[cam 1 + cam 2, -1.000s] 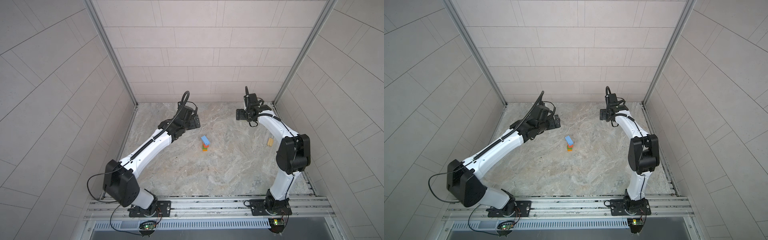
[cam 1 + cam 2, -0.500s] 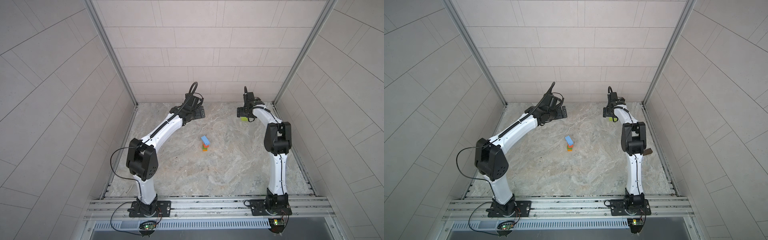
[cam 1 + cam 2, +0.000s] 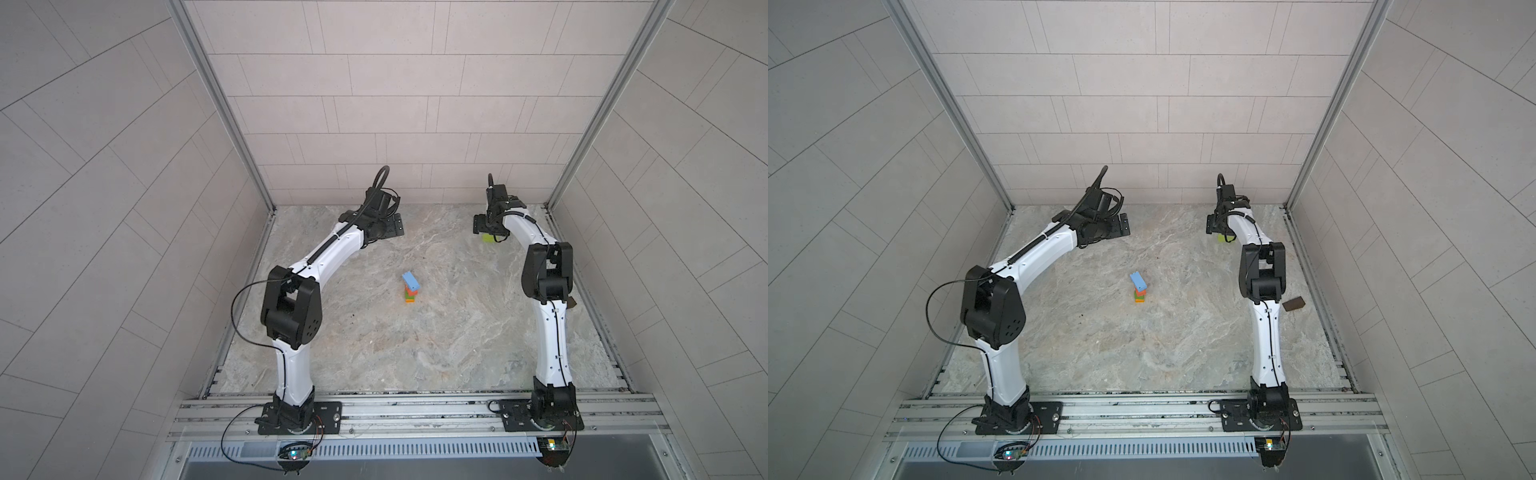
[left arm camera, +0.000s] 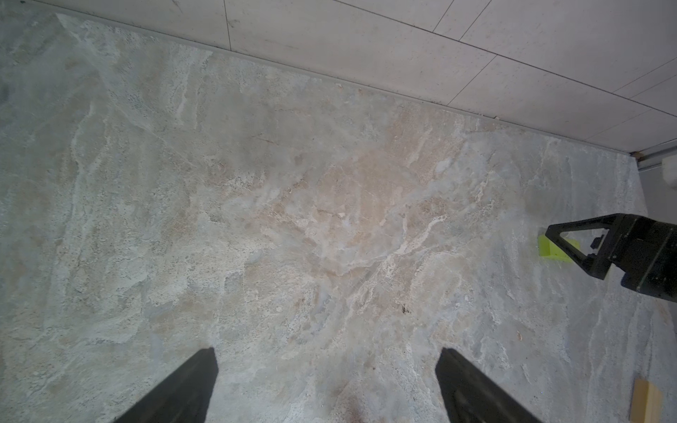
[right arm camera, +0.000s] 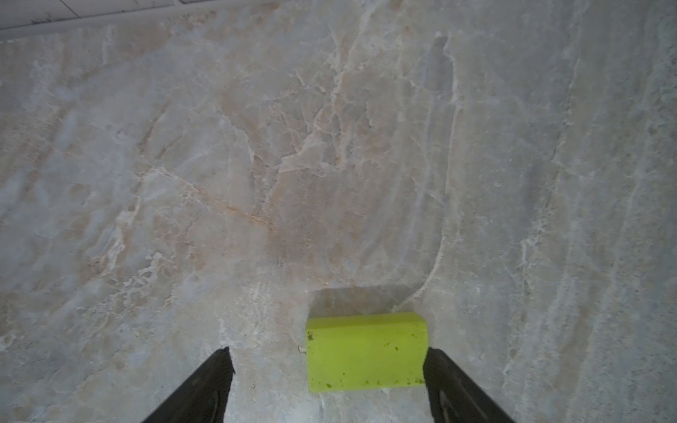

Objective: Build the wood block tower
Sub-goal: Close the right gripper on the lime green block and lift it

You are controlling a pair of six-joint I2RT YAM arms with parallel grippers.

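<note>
Lime block within wide-apart right claw, half-hidden from above, plain in wrist view; left claw apart too.

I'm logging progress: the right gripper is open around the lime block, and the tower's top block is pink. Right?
No: the tower's top block is blue, not pink, as both top views show. The right gripper is open around the lime block.

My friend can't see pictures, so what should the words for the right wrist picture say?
A lime wood block lies on the marbled table between the open black fingers of the right gripper, close beside one finger, with a gap at the other.
</note>
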